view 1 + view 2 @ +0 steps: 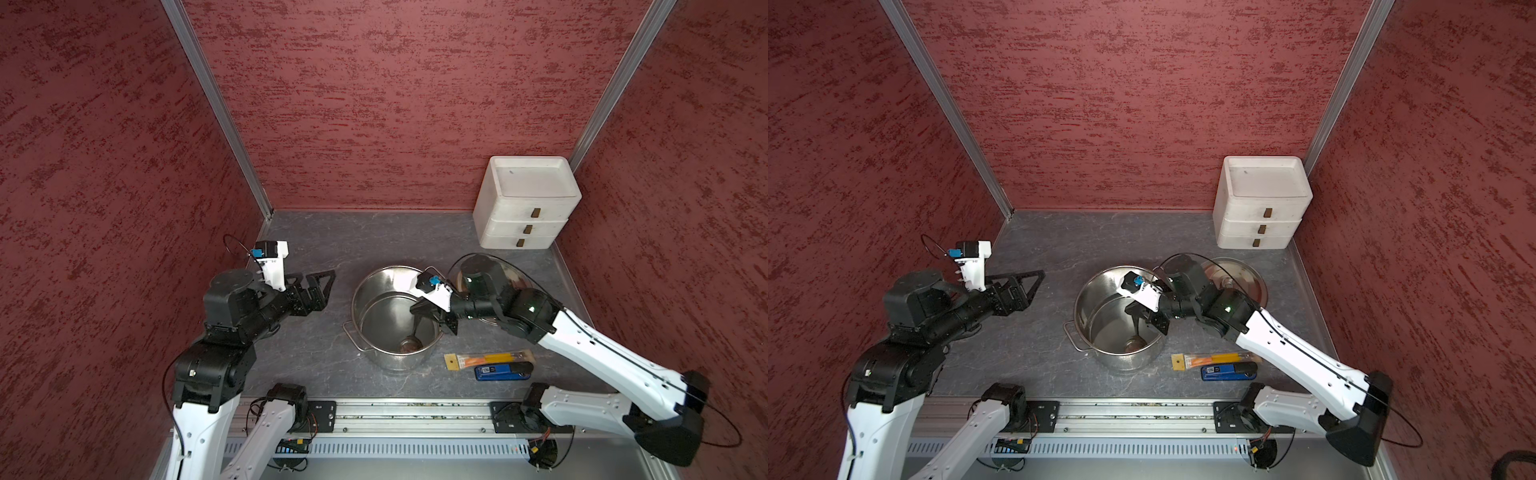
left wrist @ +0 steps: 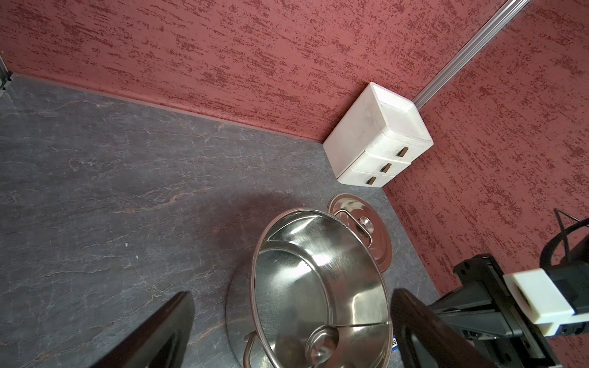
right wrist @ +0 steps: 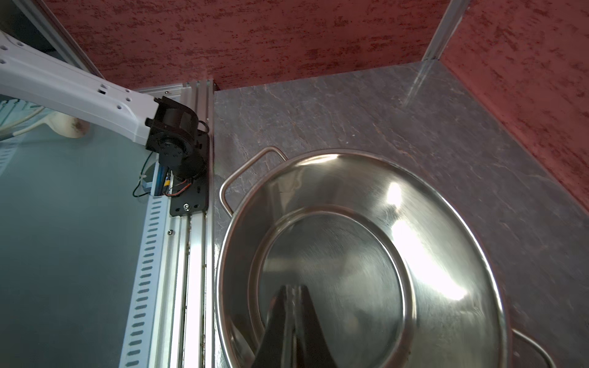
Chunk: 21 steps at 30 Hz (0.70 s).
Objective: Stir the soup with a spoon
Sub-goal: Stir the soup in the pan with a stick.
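A steel pot (image 1: 397, 362) (image 1: 1126, 361) stands mid-table. Inside it leans the spoon (image 1: 409, 344) (image 1: 1133, 343), a metal ladle whose round bowl rests on the pot's bottom near the front wall. My right gripper (image 1: 416, 312) (image 1: 1132, 311) reaches over the pot's right rim and is shut on the top of the thin handle (image 3: 293, 306). In the left wrist view the spoon (image 2: 320, 345) lies below the pot's rim (image 2: 255, 286). My left gripper (image 1: 326, 291) (image 2: 291, 294) hovers open to the left of the pot, holding nothing. No soup is in view; the pot's inside shows bare metal.
The pot's lid (image 1: 513, 274) (image 2: 360, 220) lies flat behind the right arm. A white chest of three drawers (image 1: 523, 208) fills the back right corner. An orange-and-yellow package (image 1: 490, 359) and a blue-and-black gadget (image 1: 503, 371) lie right of the pot. Red walls enclose three sides.
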Motion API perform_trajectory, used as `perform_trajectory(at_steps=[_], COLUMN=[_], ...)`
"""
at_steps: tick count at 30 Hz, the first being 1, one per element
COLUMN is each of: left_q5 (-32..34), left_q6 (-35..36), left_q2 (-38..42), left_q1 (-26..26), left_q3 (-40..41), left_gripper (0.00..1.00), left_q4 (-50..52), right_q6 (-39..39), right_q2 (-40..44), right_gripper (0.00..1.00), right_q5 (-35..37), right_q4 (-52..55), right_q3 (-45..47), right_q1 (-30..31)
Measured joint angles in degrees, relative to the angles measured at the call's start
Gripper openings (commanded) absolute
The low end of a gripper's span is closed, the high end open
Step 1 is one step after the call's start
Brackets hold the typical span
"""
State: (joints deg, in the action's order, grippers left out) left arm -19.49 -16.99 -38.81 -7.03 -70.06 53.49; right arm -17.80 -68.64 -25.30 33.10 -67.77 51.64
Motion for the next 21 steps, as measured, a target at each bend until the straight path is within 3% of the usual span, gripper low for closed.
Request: perform_trajectory(at_steps=[11,15,21], left_q5=[0.72,1.44,1.64], left_q6=[0.59,1.27,2.34], left_q2=[3.56,4.42,4.90], left_q1=[0.00,0.00,0.00], left_q3=[0.04,0.02,-0.22], left_gripper=[1.00,1.00,1.00], left_q4=[2.14,3.52,5.27], right_q6=[-4.63,-6.56,-8.02], right_q2=[-19.87,-25.64,-27.71], right_gripper=[0.00,0.00,0.00], right_q5=[-1.44,-1.42,-1.16], right_q4=[-2.03,-2.51,-2.73], right_q3=[-17.99,-22.99,-23.63], right_q1=[2.19,0.74,-4.94])
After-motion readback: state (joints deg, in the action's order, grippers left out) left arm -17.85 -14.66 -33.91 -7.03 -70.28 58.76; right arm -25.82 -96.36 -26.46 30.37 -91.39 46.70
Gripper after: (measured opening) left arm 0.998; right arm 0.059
